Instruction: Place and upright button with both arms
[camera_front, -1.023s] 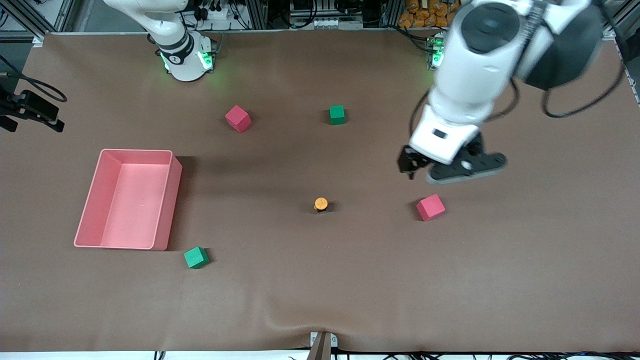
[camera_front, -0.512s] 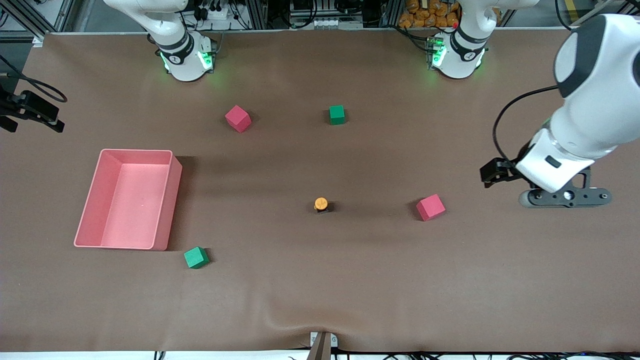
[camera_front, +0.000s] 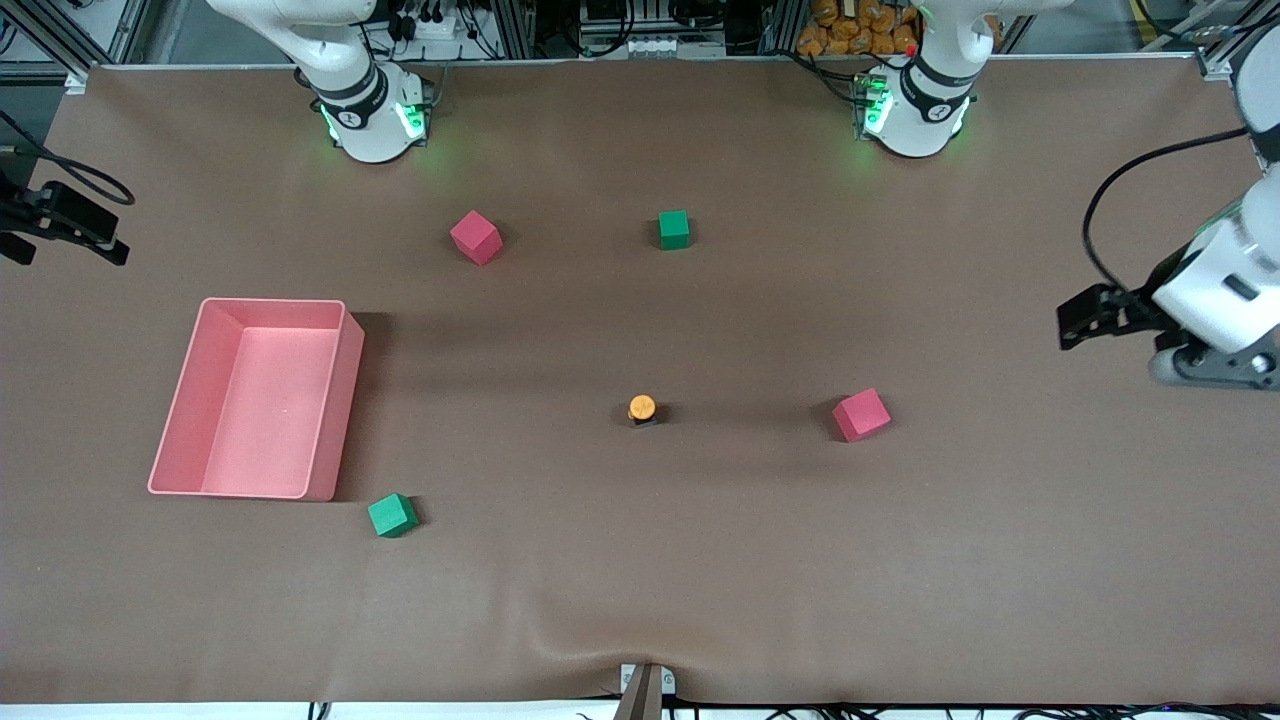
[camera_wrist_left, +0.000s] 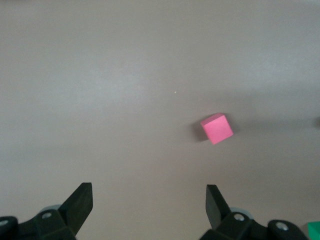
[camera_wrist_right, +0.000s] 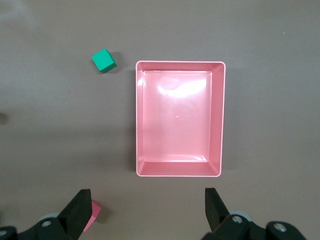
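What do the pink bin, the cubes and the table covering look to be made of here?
Pink bin: probably moulded plastic; its floor is glossy with white glare in the right wrist view, and its walls are thin with rounded corners. Red cube and green cube: matte with no shine, possibly foam, though that is uncertain. Table covering: a matte brown sheet, perhaps cloth or paper, rippled at the front edge.
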